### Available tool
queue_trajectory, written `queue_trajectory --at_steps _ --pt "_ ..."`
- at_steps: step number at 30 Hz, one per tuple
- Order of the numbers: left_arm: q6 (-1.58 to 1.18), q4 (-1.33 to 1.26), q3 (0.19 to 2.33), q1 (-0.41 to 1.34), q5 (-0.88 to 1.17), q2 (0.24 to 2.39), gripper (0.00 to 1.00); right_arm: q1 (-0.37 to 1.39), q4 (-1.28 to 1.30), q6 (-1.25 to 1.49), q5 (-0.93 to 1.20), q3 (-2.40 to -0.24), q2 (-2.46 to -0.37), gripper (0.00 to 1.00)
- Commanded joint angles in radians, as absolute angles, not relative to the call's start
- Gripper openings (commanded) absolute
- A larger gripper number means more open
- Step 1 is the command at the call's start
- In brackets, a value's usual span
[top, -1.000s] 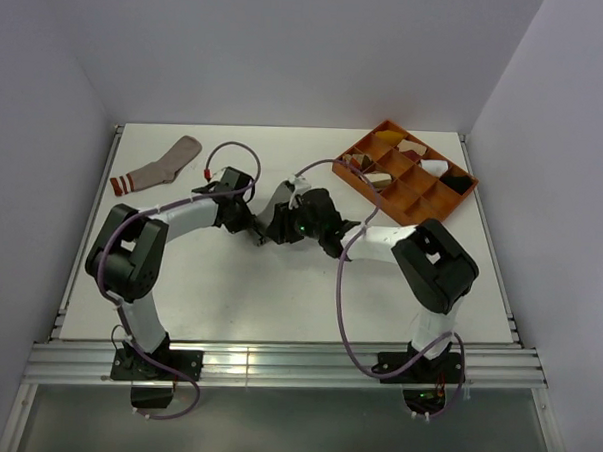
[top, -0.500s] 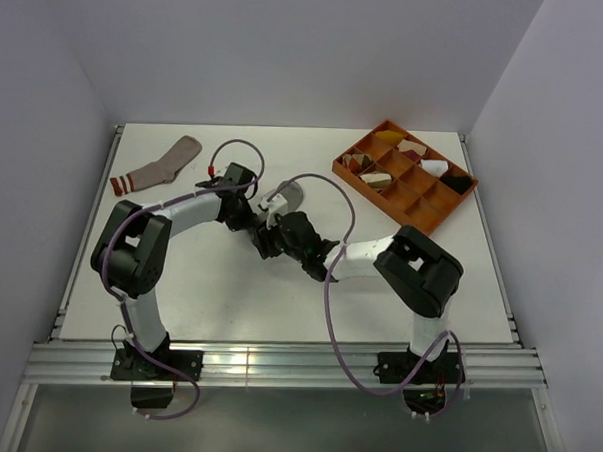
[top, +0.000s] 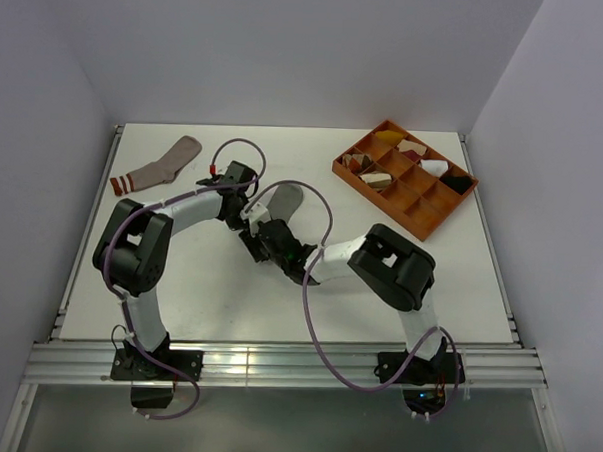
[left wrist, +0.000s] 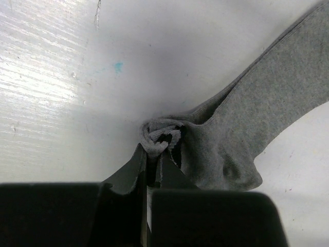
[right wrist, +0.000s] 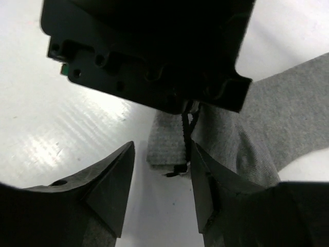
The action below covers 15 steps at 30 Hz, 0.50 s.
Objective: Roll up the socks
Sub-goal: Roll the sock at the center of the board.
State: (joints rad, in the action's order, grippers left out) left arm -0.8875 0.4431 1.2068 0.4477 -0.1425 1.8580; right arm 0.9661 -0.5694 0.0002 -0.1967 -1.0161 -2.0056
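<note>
So the grey sock [left wrist: 247, 118] is sitting about mid-table, a bit toward the back, and both arms are crowded right on top of it. The left pincer [left wrist: 152, 157] is squeezed closed, with the curled-up end of the sock nipped at its tips. From the left wrist camera you can see a tight little coil of grey knit right at the fingertips. The rest of the sock fans out flat to the upper right across the white table [top: 228, 293]. There's a lumpy bulge of fabric just right of the fingers, touching the right one.

The right pincer [right wrist: 162, 146] comes in from the opposite side, facing the left one pretty much nose to nose. Its jaws are spread apart and aren't gripping anything. From its own camera, the curled-up grey end of the sock is just past the gap between its fingers, and the black body of the left pincer hangs over that. Its right-hand finger sits right beside the sock's fabric, but it's hard to tell if it actually touches.

The pink-tan sock [top: 162, 164] lies flat on its own near the far left corner, striped cuff toward the left edge, well away from both pincers. The orange tray [top: 422, 216] with its little cloth bundles is over at the far right, also well apart.
</note>
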Motion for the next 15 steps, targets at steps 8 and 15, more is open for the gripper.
queue_trajectory --at_steps 8,15 --pt "-0.871 0.517 1.178 0.456 -0.095 1.888 0.00 1.009 -0.520 -0.012 -0.338 -1.092 -2.049 0.20" --pt "-0.916 0.428 1.112 0.453 -0.120 1.804 0.19 0.993 -0.447 0.122 -0.223 -1.068 -2.014 0.00"
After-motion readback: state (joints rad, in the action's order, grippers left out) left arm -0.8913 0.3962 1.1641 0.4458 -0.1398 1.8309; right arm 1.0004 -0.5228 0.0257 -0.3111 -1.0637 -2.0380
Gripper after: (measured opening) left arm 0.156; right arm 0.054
